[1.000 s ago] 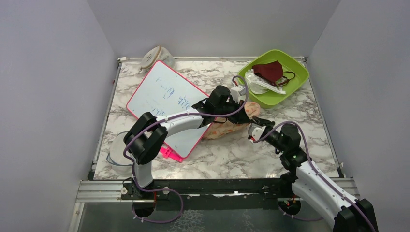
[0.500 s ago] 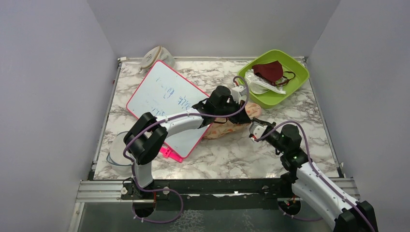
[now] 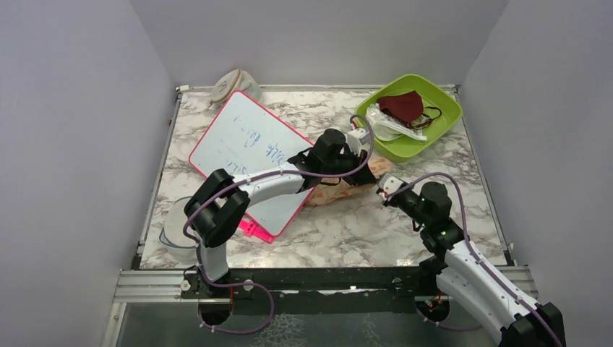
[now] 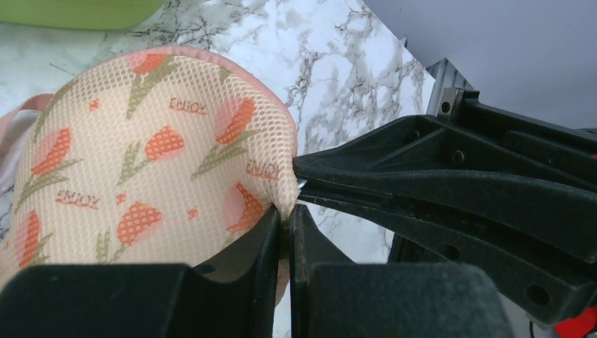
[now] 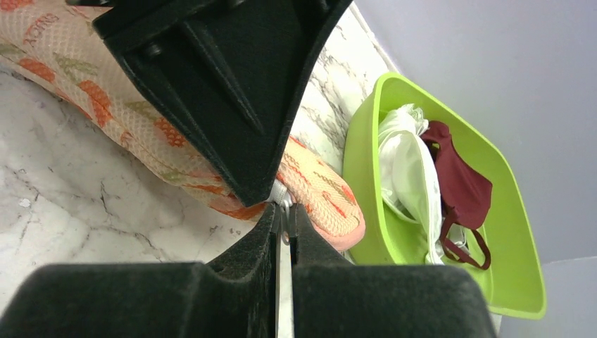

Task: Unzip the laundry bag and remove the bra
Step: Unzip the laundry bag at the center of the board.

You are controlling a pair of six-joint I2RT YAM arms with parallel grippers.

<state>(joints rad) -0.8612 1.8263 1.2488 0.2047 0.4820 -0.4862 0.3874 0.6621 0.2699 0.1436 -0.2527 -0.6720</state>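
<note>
Peach mesh laundry bag (image 4: 141,141), padded, printed with orange-red tulips on green stems and edged in pink, lies near the middle of the white-and-grey marbled table (image 3: 347,231), between a pink-framed whiteboard and a lime-green plastic tray. Most of it is hidden under the left arm in the top view; one rounded end shows in the left wrist view.

Black two-finger left gripper (image 4: 285,215) is pressed together on a fold of mesh at that rounded end, with the fabric squeezed between its fingertips. Black two-finger right gripper (image 5: 281,211) comes in from the opposite side with its jaws closed on the same edge of the bag, nipping a small whitish tab there. The two sets of fingertips nearly touch each other.

The pink-framed whiteboard (image 3: 246,144), with faint blue writing, lies just left of the bag, under the left arm. A bright pink object (image 3: 254,230) lies at its near corner, and a clear plastic container (image 3: 177,224) sits beside the left arm's elbow. The lime-green plastic tray (image 3: 442,108) sits in the far right corner, close to the bag's end. It holds a maroon fabric face mask (image 3: 401,106) and a crumpled white and clear item (image 3: 387,124). A beige rounded fabric piece with a pale band (image 3: 230,85) leans at the far left corner.
</note>
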